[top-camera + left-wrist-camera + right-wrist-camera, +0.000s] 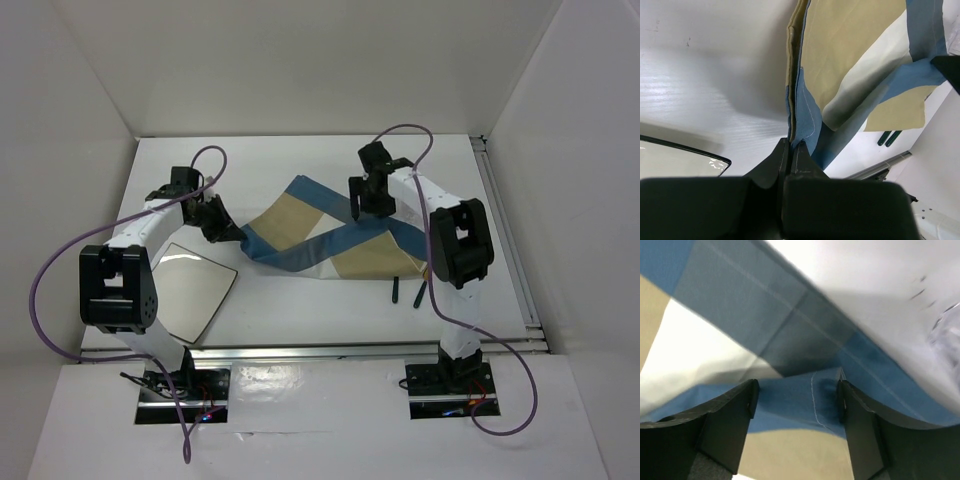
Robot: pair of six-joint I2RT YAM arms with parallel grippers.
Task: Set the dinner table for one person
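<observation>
The blue-and-tan cloth placemat (330,235) lies twisted and partly folded over itself on the white dinner table (290,160). My left gripper (226,233) is shut on the placemat's left edge and holds that edge raised; in the left wrist view the cloth (850,55) runs straight out of the closed gripper (791,144). My right gripper (358,212) is open and points down over the blue fold in the middle. In the right wrist view a blue folded corner (805,400) sits between the open fingers (740,405), not pinched.
A small white square plate (190,290) lies at the near left beside my left arm, and shows in the left wrist view (670,162). Two dark green utensil handles (405,291) stick out from under the placemat's near right edge. A metal rail (360,348) runs along the near edge.
</observation>
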